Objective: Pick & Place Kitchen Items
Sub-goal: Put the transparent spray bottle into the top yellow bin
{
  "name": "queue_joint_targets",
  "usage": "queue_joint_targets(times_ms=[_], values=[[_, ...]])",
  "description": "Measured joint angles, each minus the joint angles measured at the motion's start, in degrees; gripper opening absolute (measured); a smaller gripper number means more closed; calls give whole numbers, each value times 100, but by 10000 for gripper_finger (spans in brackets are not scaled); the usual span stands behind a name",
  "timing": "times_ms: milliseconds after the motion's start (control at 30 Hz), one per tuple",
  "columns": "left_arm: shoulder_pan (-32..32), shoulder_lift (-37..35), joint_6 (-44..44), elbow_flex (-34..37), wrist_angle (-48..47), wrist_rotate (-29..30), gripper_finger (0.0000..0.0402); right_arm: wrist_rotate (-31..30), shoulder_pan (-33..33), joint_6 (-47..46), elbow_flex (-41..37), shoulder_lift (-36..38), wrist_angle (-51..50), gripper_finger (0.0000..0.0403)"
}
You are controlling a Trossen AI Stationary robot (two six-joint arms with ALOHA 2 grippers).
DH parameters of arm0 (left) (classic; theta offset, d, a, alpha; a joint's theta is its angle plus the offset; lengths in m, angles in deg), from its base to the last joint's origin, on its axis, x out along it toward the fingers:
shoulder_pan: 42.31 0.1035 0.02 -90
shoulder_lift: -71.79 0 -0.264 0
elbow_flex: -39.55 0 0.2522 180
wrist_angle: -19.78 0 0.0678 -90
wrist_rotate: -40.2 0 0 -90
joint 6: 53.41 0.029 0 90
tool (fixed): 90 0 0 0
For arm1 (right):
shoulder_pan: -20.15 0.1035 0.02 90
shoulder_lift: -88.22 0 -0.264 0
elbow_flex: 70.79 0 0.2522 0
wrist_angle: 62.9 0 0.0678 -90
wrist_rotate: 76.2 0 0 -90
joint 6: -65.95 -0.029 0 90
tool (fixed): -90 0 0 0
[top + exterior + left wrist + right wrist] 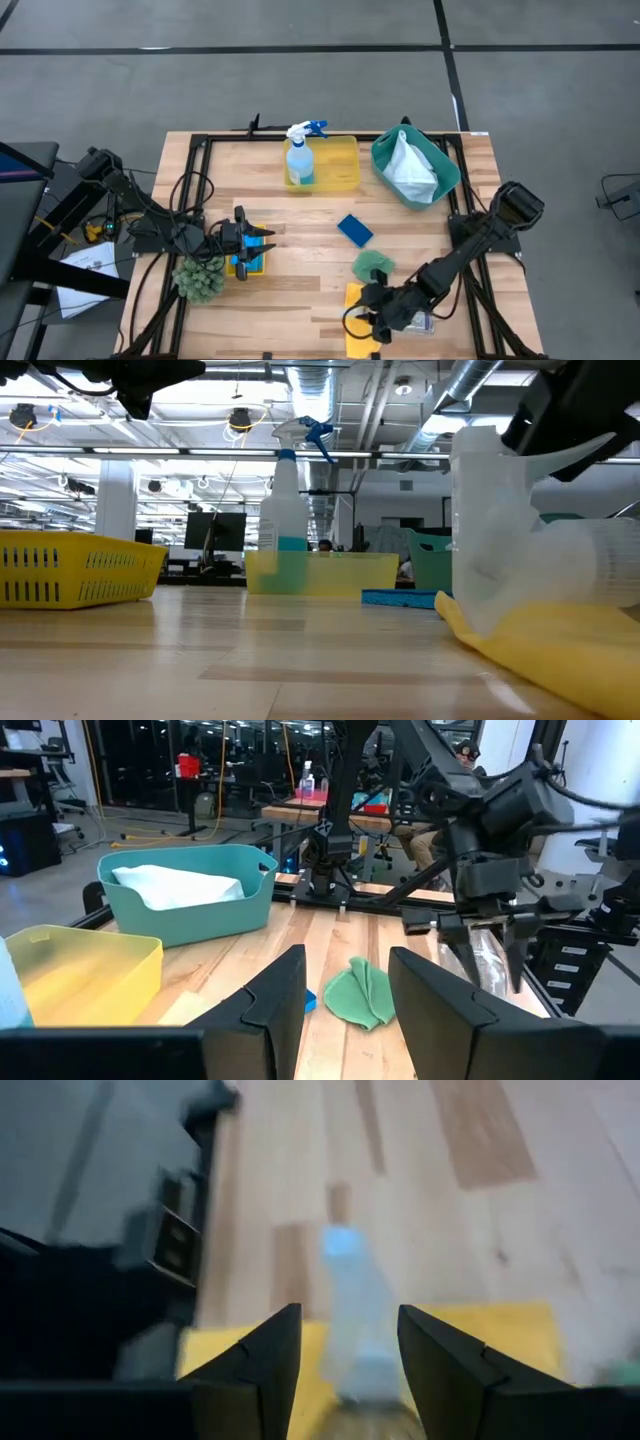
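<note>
The clear bottle (358,1325) is straddled by the part-open right tool (345,1355) over the yellow cloth (355,320); grip cannot be told. The left tool (262,245) is held part-open, empty.

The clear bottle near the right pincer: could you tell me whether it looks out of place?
Yes. The clear bottle lies on its side, on the yellow cloth, rather than upright like the spray bottle in the yellow tray. The right pincer straddles it.
</note>
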Motion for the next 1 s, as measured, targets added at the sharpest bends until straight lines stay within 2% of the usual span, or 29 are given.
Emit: queue_joint_targets(times_ms=[167,367,600,733,900,1000], values=[[0,0,-4,1,2,0,140,46,92,-147,319,-2,-816,160],[0,0,-6,0,2,0,140,271,154,-103,387,-4,-845,160],[-1,0,-19,1,5,0,140,139,163,-103,386,-51,-1017,165],[0,0,-20,1,15,0,140,45,100,-101,378,-188,-1047,194],[0,2,-41,1,32,-123,140,304,7,-92,505,-474,-987,247],[-2,2,-41,3,98,-254,140,461,-41,-85,594,-527,-979,260]])
